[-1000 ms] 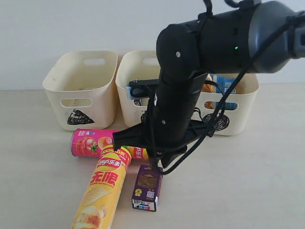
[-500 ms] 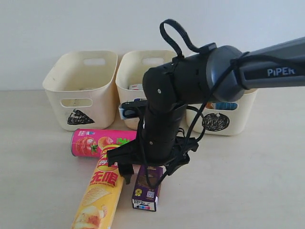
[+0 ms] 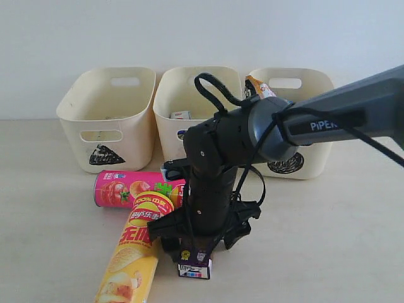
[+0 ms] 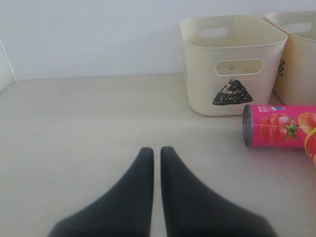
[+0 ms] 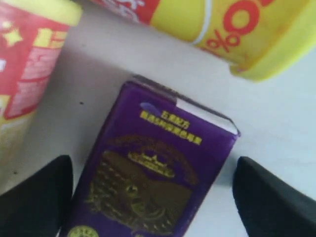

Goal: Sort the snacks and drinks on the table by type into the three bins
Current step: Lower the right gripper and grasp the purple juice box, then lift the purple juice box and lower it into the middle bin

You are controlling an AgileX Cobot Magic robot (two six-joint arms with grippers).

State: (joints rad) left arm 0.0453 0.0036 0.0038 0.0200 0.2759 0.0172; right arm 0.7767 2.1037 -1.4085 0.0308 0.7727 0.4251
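- Right end effector (image 3: 197, 242), spread wide, straddles the dark purple box-shaped drink carton (image 5: 158, 168).
- The carton lies flat on the pale beige wood-grain surface (image 3: 328, 240), near centre, just right of the tall yellow cylindrical chip tube (image 3: 136, 252).
- Left end effector (image 4: 156, 155): pressed together.

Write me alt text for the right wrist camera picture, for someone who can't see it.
A dark purple drink carton lies flat on the pale table between the black fingertips of the open right pincer. Parts of two red-and-yellow chip tubes lie close beyond its end.
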